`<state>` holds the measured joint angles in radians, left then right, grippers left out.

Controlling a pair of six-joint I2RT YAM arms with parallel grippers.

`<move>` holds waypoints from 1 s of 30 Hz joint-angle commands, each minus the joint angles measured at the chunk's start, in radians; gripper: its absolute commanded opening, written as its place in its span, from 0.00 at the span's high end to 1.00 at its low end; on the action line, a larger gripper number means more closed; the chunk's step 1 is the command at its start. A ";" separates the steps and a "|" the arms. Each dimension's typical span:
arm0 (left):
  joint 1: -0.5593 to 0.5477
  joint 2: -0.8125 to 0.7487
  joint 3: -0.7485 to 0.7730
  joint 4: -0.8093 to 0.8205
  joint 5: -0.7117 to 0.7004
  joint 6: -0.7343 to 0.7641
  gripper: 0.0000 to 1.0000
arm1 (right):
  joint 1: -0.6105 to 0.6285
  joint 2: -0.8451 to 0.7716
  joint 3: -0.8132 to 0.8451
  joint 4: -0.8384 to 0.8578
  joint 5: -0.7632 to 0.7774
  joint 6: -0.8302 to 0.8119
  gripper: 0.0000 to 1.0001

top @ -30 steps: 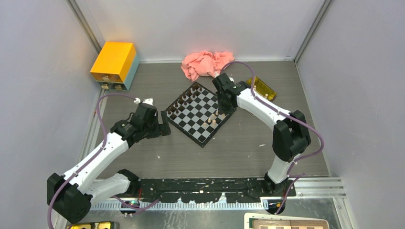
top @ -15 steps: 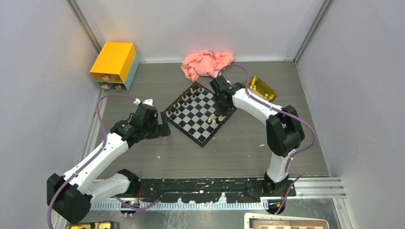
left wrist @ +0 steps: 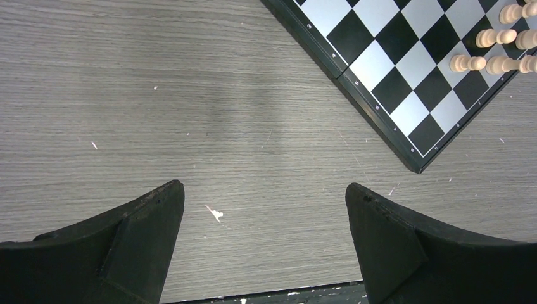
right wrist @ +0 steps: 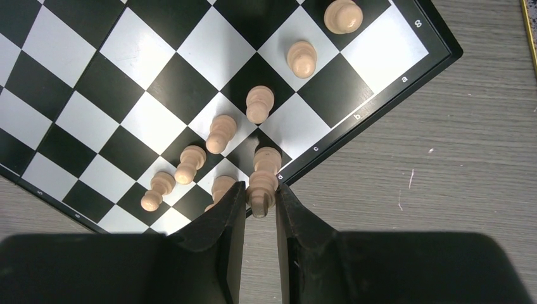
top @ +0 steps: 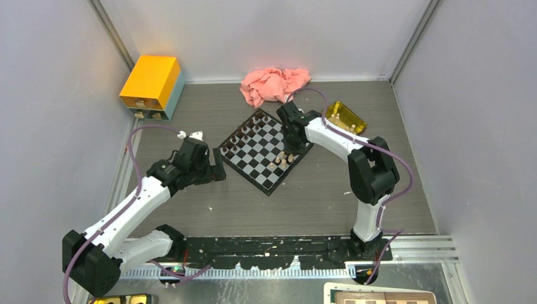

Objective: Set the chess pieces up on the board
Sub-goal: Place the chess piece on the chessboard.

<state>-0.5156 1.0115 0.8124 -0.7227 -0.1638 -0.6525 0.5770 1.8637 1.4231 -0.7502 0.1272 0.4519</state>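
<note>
Uprightness is why my right gripper [right wrist: 259, 201] clamps the pale piece [right wrist: 265, 171] by its top at the board's [right wrist: 126, 57] right edge; my left gripper [left wrist: 265, 190] hangs spread, left of it, clear.

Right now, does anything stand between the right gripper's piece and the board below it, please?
Nothing visible does. The right gripper holds the pale piece at the board edge; a neighbouring pale piece stands close beside one finger.
</note>
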 commanded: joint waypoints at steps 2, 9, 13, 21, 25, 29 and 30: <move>0.002 0.006 -0.004 0.022 -0.004 -0.011 0.01 | 0.008 0.013 0.038 0.029 -0.012 0.004 0.99; 0.002 0.022 -0.005 0.035 -0.002 -0.006 0.02 | 0.012 0.024 0.053 0.024 -0.015 0.006 0.99; 0.002 0.029 -0.004 0.043 0.001 -0.004 0.01 | 0.015 0.023 0.056 0.016 -0.014 0.007 0.99; 0.002 0.035 -0.005 0.051 0.004 -0.002 0.01 | 0.017 0.006 0.033 0.006 -0.006 0.009 0.99; 0.002 0.033 -0.006 0.052 0.006 -0.004 0.02 | 0.019 -0.001 0.025 0.008 -0.006 0.013 0.99; 0.002 0.032 -0.005 0.051 0.008 -0.004 0.02 | 0.021 -0.009 0.025 0.004 -0.001 0.014 0.99; 0.002 0.032 -0.003 0.051 0.009 -0.004 0.02 | 0.021 -0.010 0.026 0.003 -0.003 0.014 0.99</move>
<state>-0.5156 1.0496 0.8074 -0.7071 -0.1627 -0.6518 0.5873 1.8793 1.4437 -0.7486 0.1211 0.4522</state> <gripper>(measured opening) 0.986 0.275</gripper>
